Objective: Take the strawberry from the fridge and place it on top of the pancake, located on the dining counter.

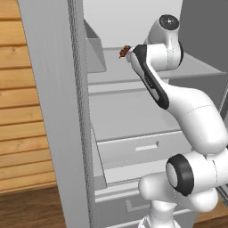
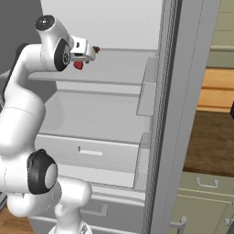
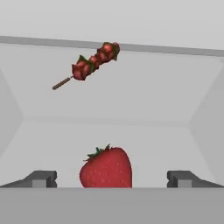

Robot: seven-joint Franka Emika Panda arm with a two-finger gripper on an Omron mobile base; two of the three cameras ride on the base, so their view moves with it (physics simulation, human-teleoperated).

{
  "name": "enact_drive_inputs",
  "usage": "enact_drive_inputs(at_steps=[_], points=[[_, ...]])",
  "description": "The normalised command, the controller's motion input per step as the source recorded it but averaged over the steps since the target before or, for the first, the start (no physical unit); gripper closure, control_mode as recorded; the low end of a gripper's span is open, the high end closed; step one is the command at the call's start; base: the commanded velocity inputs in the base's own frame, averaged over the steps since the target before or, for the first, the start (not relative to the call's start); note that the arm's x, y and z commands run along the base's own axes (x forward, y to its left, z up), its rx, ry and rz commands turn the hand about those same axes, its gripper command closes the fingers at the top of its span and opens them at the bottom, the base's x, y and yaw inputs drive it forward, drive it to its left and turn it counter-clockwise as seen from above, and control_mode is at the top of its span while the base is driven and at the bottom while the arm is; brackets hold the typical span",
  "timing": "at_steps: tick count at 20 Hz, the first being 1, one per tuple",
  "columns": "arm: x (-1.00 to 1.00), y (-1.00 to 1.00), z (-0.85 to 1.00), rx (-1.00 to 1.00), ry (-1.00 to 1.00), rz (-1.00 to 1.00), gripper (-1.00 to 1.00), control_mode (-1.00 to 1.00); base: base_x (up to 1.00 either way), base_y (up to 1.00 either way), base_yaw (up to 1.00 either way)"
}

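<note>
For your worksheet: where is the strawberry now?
The strawberry sits on a fridge shelf, between the open tool's fingertips, with a skewer behind it.

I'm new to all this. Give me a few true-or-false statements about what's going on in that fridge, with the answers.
1. The fridge door is open. True.
2. The pincer is shut on the strawberry. False: its tips stand wide apart, either side of the berry, not touching it.
3. A skewer of dark red pieces lies on the shelf behind the strawberry. True.
4. The strawberry lies in a drawer. False: it sits on the shelf, above the drawer.
5. The strawberry is between the pincer's tips in the hand view. True.
6. The skewer touches the strawberry. False: they lie apart, with bare shelf between.
</note>
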Motion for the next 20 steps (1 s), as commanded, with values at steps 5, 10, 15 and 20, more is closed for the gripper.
enact_drive_inputs(at_steps=[5,10,15,20], points=[[0.17,0.00,-0.13,0.00,0.00,0.00,-1.00,-1.00,0.00,0.00,0.00],[0.26,0.00,-0.07,0.00,0.01,0.00,-1.00,-1.00,0.00,0.00,0.00],[0.12,0.00,-0.11,0.00,0.03,0.00,-1.00,-1.00,0.00,0.00,0.00],[0.00,0.00,-0.22,0.00,0.05,0.00,-1.00,-1.00,0.00,0.00,0.00]])
